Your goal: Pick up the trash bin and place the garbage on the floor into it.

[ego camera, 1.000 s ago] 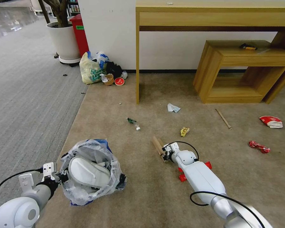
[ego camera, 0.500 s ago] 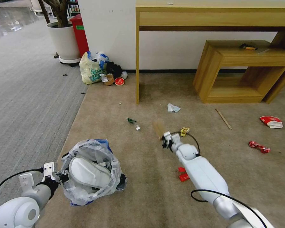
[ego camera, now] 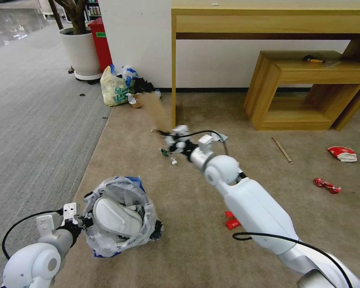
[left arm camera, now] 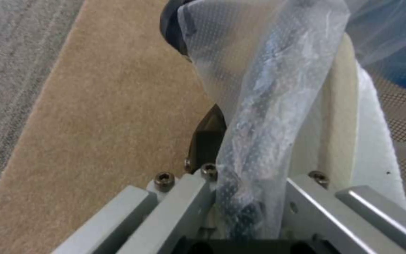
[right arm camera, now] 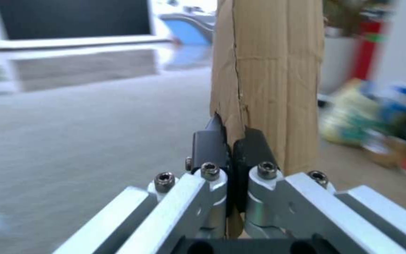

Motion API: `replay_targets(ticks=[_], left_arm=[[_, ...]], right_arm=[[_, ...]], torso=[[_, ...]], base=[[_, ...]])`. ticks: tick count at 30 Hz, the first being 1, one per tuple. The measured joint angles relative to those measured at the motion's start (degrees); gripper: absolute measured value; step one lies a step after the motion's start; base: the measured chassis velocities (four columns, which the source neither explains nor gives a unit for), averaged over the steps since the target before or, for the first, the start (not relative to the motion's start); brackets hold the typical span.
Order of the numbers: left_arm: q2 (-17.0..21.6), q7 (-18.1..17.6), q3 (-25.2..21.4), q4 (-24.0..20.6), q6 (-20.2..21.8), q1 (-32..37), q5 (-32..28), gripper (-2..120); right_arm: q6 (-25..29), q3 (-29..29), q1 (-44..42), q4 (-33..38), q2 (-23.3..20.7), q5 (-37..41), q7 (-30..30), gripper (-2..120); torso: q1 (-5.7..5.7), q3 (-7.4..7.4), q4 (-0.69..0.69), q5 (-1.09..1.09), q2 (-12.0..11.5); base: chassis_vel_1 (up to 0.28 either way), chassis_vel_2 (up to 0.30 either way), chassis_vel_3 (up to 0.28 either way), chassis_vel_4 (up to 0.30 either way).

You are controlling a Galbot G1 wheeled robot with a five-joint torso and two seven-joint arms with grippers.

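— Item one: right gripper (right arm camera: 231, 155)?
— Raised above the floor (ego camera: 195, 224), jaws pinching brown cardboard (right arm camera: 269, 81)
— Left gripper (ego camera: 80, 222)?
— Clamped on the trash bin (ego camera: 120, 216) rim; white slipper (ego camera: 116, 218) inside

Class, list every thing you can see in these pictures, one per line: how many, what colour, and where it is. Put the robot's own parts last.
trash bin: one, dark with clear bag, on the beige carpet, a white slipper inside.
cardboard: one, brown, clamped in the right gripper, off the floor.
tissue: one, pale blue-white, on the carpet behind the right arm.
wooden stick: one, tan, on the carpet near the low shelf.
red wrappers: two at the right; another red scrap beside the right arm.
yellowish bag: one, by the wall.
desk: one, wooden, against the wall.
left gripper: shut on the bin's rim and bag.
right gripper: raised over the carpet.
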Motion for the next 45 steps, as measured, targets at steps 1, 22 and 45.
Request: replay_targets(ticks=[1,22,45], left_arm=[[0.2,-0.2,0.5,0.2,0.0,-0.3,0.0,0],[1.9,0.1,0.3,1.2,0.0,-1.1,-0.3,0],[1.5,0.6,0.2,0.2,0.0,-0.7,-0.3,0]], right_arm=[[-0.3,-2.1,-0.3,2.0,-0.2,0.5,0.4,0],[1.7,-18.9,-4.0,7.2,-9.1,0.8,4.0,0],[3.6,-15.5,-7.6,4.4,-7.1,-1.7,7.9,66]], torso=[[0.0,0.0,0.0,0.0,0.0],[0.0,0.0,0.0,0.01,0.0],[0.0,0.0,0.0,0.02,0.0]], base=[[0.0,0.0,0.0,0.0],[0.0,0.0,0.0,0.0],[0.0,0.0,0.0,0.0]])
